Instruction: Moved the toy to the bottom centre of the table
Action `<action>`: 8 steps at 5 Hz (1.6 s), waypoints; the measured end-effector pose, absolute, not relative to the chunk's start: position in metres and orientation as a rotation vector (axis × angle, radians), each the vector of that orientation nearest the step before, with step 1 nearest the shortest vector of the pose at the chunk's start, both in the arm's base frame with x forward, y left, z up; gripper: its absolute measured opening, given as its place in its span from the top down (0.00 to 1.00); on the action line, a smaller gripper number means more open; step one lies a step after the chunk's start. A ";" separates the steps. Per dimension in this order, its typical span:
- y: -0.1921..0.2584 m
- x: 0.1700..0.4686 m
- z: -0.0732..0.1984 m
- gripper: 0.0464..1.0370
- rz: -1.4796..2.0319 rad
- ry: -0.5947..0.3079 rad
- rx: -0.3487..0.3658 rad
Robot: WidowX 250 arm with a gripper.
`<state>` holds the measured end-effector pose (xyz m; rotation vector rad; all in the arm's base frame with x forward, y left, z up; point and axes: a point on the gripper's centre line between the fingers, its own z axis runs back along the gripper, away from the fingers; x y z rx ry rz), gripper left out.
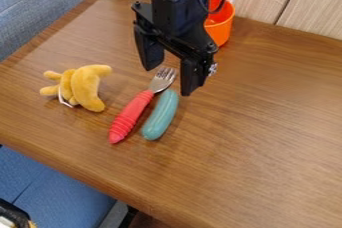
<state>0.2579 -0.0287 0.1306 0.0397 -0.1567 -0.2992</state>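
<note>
my gripper [171, 79] is spread. the fork [133, 114] lies between yellow toy [85, 87] and teal rod [161, 114]; orange cup [220, 28] behind. toy crescent: axis far-to-near, limbs pointing view-left.

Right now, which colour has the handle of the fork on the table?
The fork's handle is red, seen in the camera view.

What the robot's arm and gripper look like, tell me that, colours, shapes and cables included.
The arm is black, with a rounded dark-grey collar and a thin black cable looping beside it. The gripper is black too, with two thick, blunt fingers.
</note>
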 end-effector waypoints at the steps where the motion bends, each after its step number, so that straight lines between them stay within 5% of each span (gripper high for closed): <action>1: -0.029 0.257 0.125 0.04 -0.298 -0.137 0.039; 5: 0.048 0.245 0.139 0.04 -0.039 -0.097 0.102; 8: 0.087 0.235 0.105 0.04 0.099 0.024 0.166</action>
